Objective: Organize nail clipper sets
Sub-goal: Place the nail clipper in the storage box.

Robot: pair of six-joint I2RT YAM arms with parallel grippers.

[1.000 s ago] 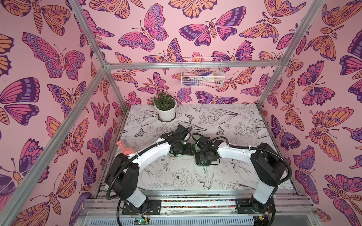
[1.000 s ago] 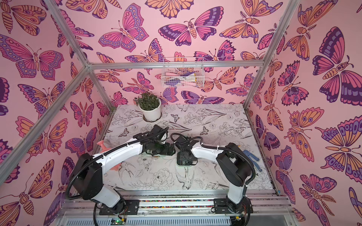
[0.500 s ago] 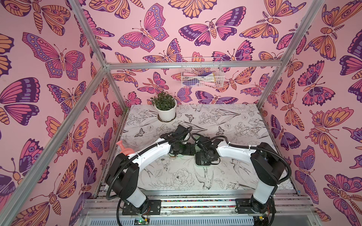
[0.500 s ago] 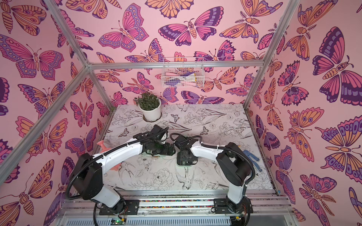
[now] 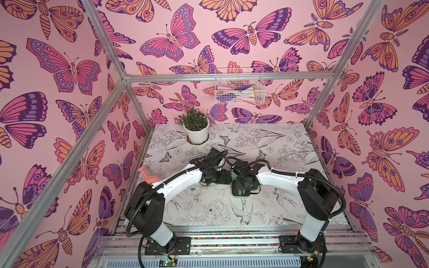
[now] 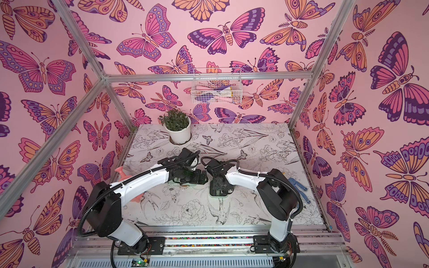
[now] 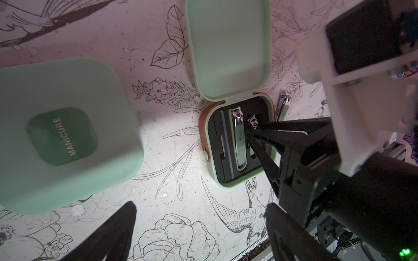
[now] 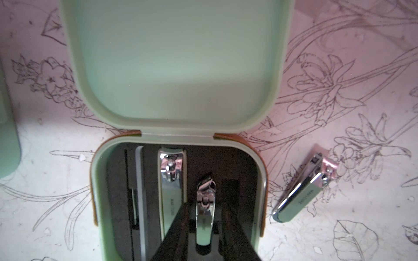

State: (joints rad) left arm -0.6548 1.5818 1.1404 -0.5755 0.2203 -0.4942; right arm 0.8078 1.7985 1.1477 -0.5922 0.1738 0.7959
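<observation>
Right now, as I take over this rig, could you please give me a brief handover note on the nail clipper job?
Left gripper: open, empty, hovering above the table near the closed case.
Right gripper: reaching into the open case, fingers narrowly astride the small clipper; grip unclear.
Done: large clipper seated in its slot; one case shut.
Left: settle the small clipper, then probably slot in the loose clipper lying on the table beside the open case, and shut it.
</observation>
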